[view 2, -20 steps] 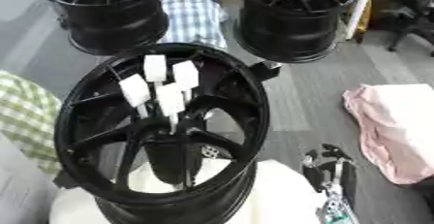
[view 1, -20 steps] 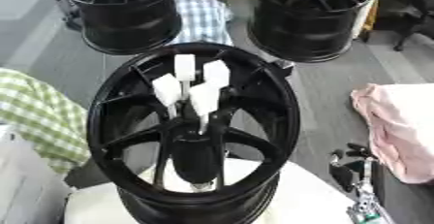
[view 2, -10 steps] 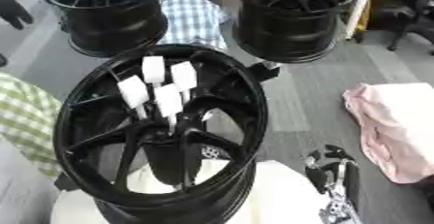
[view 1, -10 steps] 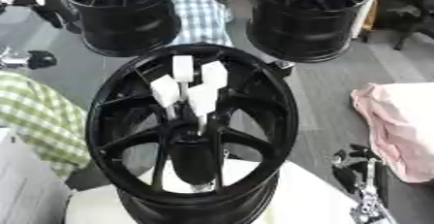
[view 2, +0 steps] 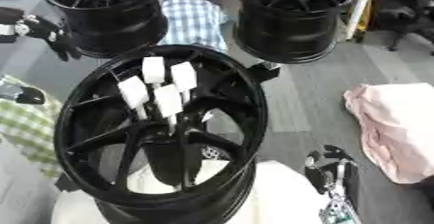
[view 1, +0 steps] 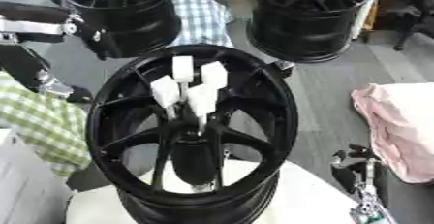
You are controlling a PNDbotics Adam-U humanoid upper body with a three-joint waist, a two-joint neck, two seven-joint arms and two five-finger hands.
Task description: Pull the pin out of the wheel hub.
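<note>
My left hand (view 1: 93,36) hangs by the wheel hub's (view 1: 193,131) upper left, grip unclear; white pins (view 1: 202,99) stand in it; my right hand (view 1: 356,167) rests open.

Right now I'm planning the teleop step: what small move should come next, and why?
Probably bring the left hand down and rightward toward the white pins standing in the wheel hub. It sits at the upper left, clear of the wheel, and all the pins are still seated. The right hand rests low on the right.

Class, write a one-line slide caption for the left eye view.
Black wheel with four white pins standing in its hub; left hand entering at upper left, right hand low at right.
</note>
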